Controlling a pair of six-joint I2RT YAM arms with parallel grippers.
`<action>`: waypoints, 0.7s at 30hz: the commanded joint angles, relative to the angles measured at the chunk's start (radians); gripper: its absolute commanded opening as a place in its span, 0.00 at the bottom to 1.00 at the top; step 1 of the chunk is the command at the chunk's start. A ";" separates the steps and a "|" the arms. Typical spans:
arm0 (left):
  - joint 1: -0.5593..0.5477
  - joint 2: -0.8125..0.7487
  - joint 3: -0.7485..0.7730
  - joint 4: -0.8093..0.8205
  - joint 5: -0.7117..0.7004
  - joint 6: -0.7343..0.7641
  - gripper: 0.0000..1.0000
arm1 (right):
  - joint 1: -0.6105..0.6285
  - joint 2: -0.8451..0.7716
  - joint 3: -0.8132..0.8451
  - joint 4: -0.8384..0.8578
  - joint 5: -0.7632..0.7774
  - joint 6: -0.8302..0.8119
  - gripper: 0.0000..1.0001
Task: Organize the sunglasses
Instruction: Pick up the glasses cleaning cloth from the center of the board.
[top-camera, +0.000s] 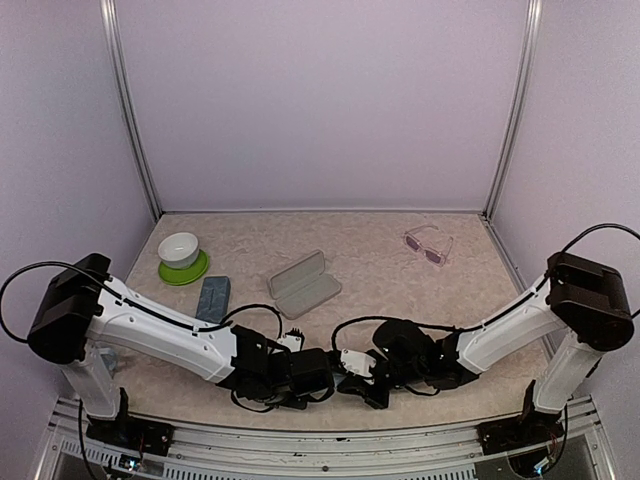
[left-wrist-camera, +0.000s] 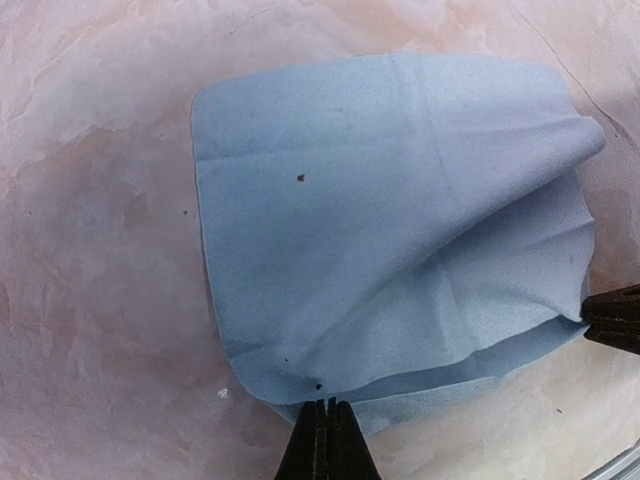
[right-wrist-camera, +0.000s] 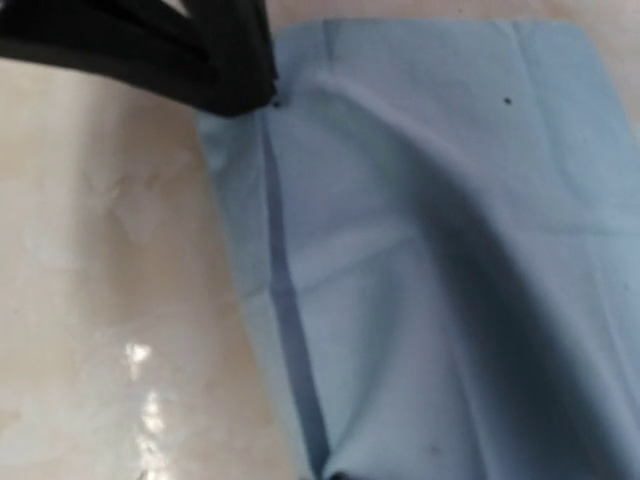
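Left wrist view: the left gripper (left-wrist-camera: 322, 415) is clenched, its two black fingers pressed together on the edge of a light-blue cloth (left-wrist-camera: 400, 220) at the 6 o'clock side of the frame. At about 4 o'clock the right gripper (left-wrist-camera: 592, 320) pokes in from the frame's edge, also clamped tight, nipping the cloth where its right side is folded over on itself. The rest of the cloth lies on the pale marbled table (top-camera: 380, 290), its far corners flat and rounded.

From the right wrist, the same cloth fills most of the frame, creased, with the left arm's dark fingers meeting its corner at 11 o'clock.

From the top camera, both arms reach inward and meet low at the near edge of the table, hiding the cloth beneath them. The sunglasses (top-camera: 428, 246), a pale-framed pair with pinkish lenses, lie well apart from both grippers at roughly 1 o'clock, near the far right corner. An open grey case (top-camera: 304, 284) sits at about 11 o'clock from the grippers. A blue-grey oblong item (top-camera: 213, 298) lies at 10 o'clock, and beyond it a white bowl (top-camera: 179, 248) rests on a green plate (top-camera: 190, 273).
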 joint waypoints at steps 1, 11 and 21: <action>-0.005 -0.035 0.009 -0.007 0.009 0.013 0.00 | 0.013 -0.037 -0.024 -0.042 0.034 0.023 0.00; -0.015 -0.029 0.069 -0.025 0.051 0.019 0.00 | 0.031 -0.191 -0.077 -0.119 0.050 0.095 0.00; -0.036 0.022 0.153 -0.123 0.102 -0.021 0.00 | 0.060 -0.279 -0.107 -0.216 0.045 0.163 0.00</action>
